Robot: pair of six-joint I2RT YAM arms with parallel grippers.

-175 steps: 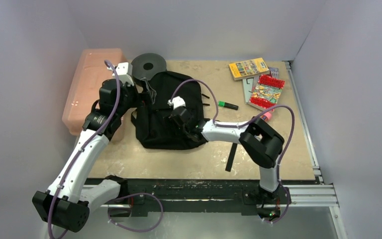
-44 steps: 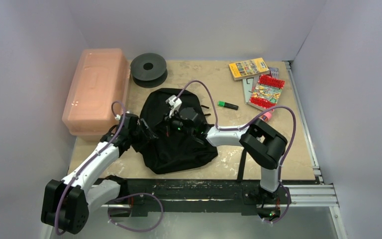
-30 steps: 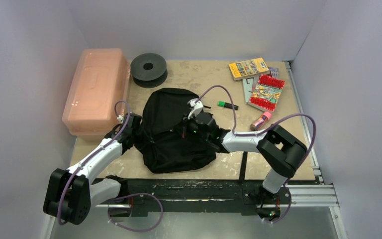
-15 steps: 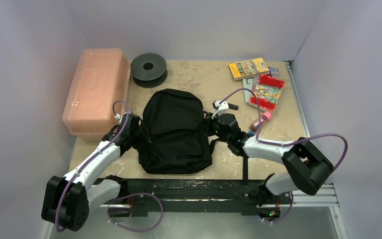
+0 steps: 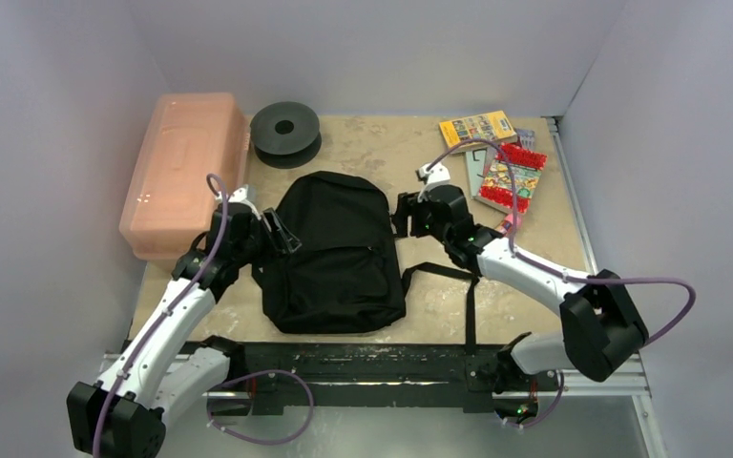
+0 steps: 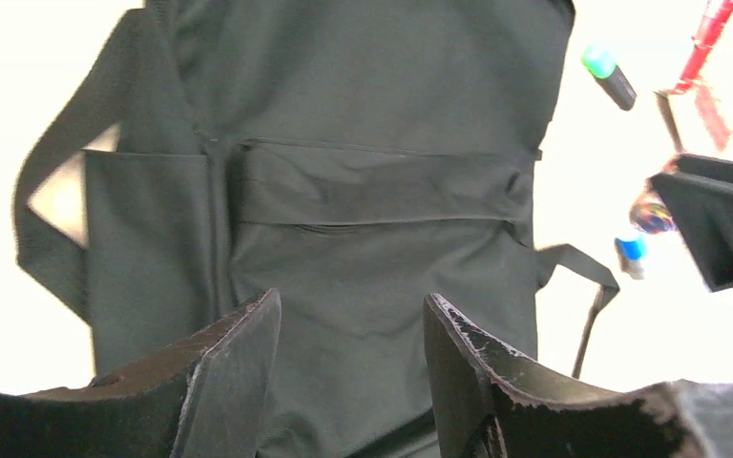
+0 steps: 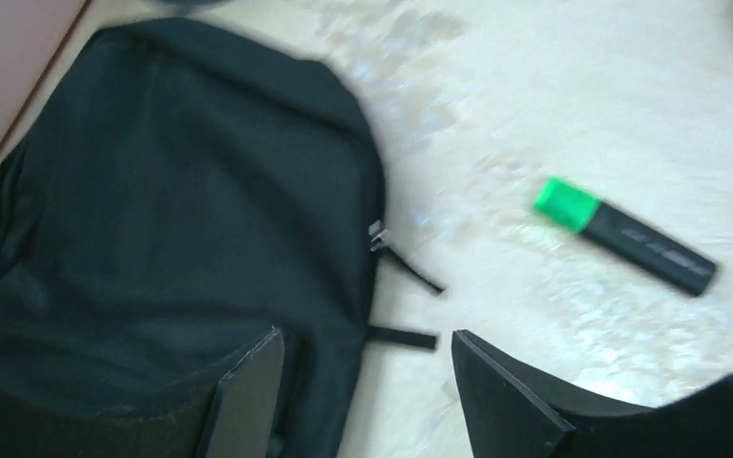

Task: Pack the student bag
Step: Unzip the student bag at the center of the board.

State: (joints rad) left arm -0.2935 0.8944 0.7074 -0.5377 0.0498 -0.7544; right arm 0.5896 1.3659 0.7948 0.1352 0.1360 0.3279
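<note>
1. Your left gripper [image 6: 353,315] is spread wide and holding nothing. It's right at the left edge of the bag [image 6: 372,191], aimed across the black fabric.
2. Your right gripper [image 7: 367,348] is spread too, also empty, just off the bag's upper right side.
3. The bag lies flat mid-table [image 5: 372,153] between both grippers. It's soft and black, and one webbing strap [image 5: 469,310] trails toward the near edge.
4. A black highlighter [image 7: 625,236] with a green cap lies past the right gripper, apart from the bag.
5. There's a pink translucent box [image 5: 181,162] on the left, a round black spool [image 5: 285,129] behind the bag, and colourful books [image 5: 508,176] at the far right.
</note>
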